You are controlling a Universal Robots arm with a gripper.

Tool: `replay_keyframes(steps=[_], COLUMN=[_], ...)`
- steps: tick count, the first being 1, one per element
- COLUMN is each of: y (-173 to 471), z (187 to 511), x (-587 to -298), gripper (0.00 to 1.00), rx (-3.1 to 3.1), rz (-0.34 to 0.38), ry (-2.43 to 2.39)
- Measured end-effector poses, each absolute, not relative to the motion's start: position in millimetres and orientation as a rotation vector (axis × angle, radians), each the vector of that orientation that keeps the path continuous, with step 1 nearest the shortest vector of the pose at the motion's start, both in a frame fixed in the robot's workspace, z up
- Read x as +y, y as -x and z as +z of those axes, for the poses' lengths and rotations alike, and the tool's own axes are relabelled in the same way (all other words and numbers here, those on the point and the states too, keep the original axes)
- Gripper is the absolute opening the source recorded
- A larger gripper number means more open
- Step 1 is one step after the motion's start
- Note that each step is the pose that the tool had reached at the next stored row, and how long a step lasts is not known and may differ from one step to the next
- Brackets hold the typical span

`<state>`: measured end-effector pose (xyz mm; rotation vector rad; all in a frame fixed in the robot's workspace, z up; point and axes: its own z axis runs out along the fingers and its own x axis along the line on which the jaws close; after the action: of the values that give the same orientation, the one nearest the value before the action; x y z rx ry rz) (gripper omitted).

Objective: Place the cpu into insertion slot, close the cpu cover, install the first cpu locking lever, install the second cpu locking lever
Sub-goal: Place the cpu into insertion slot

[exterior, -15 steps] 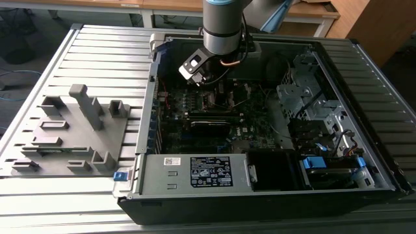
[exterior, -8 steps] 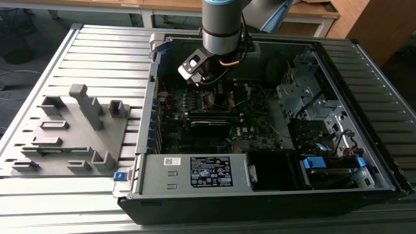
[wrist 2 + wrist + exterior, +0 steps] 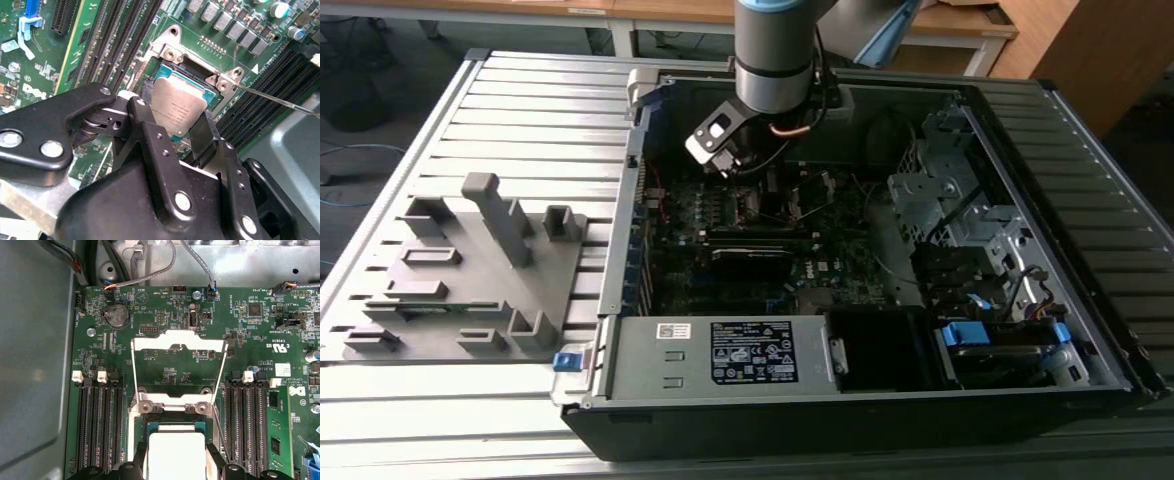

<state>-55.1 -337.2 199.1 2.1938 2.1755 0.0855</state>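
The cpu [image 3: 179, 107], a flat silvery square, lies low in the insertion slot [image 3: 162, 70], level with its frame. My gripper [image 3: 175, 129] straddles it, and the black fingers [image 3: 146, 125] stand open beside two opposite edges of the chip. In the first wrist view the cpu [image 3: 177, 452] shows bright between the fingers [image 3: 214, 465]. The cpu cover [image 3: 177, 337] is swung open and lies back past its hinge. A thin wire locking lever [image 3: 280, 101] sticks out beside the socket, unlatched. In the exterior view my gripper [image 3: 744, 185] hangs over the motherboard inside the case.
Black memory slots [image 3: 97, 425] flank the socket on both sides. The open computer case [image 3: 854, 380] has a power supply at the front and drive cages on the exterior view's right. A grey fixture plate [image 3: 467, 270] sits on the slatted table to the exterior view's left.
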Motion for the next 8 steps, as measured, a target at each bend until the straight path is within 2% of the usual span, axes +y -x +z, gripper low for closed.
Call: replay_keyframes(steps=[8], y=[55.1], z=[198.4], x=[-337.2], gripper=[0.54], rx=[2.162], rz=[0.085], ry=[-2.207])
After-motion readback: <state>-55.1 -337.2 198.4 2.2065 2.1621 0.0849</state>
